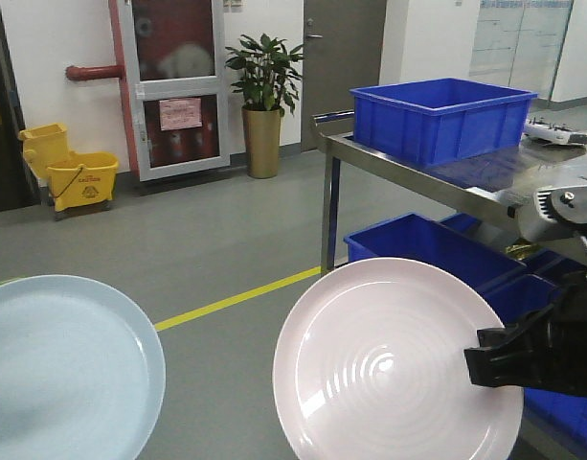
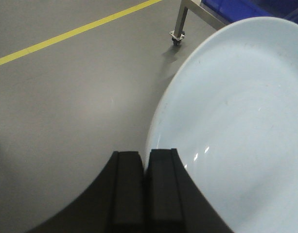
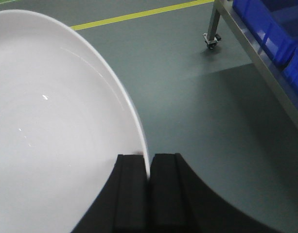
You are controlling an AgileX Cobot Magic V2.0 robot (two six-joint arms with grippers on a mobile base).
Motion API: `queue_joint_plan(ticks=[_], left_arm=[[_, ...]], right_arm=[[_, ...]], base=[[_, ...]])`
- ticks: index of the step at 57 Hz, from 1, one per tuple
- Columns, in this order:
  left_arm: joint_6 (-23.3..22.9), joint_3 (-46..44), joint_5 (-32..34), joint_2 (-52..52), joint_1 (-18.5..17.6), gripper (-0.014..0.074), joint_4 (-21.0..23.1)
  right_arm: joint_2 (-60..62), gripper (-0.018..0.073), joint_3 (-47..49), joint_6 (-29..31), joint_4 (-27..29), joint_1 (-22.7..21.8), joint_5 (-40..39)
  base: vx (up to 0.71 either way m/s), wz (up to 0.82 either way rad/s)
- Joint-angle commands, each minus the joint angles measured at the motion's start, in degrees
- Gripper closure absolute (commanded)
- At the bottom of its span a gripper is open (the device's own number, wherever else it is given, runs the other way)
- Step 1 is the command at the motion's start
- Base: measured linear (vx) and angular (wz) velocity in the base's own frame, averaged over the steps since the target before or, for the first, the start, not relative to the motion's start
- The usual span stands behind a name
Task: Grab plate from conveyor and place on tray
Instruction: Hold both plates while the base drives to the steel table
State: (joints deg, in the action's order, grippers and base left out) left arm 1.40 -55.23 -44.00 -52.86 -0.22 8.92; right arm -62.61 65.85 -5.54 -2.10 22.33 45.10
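The plate is held in the air above the floor, tilted, its face turned toward the front view. Its right rim is clamped between the fingers of the right claw, so the plate lies to that claw's left. A blue plate is clamped at its edge in the left claw. Behind, a bin is carried on a steel worktop.

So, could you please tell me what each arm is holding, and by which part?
The right gripper holds the pink plate by its rim, pinched between its fingers; the left gripper holds a pale blue plate the same way.
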Motion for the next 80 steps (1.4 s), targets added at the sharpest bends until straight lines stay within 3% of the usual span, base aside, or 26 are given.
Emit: queue_joint_plan(ticks=[1,80], left_arm=[[-0.4,-1.8,4.4,1.1,-0.3,0.0593,1.0],[-0.4,-1.8,4.4,1.1,-0.3,0.0593,0.9]], right_arm=[[1.0,0.0572,1.7,0.4,-0.6,-0.1,-3.7],[1.0,0.0572,1.7,0.4,-0.6,-0.1,-3.7]], base=[[0.5,-0.17],[0.44,-0.44]])
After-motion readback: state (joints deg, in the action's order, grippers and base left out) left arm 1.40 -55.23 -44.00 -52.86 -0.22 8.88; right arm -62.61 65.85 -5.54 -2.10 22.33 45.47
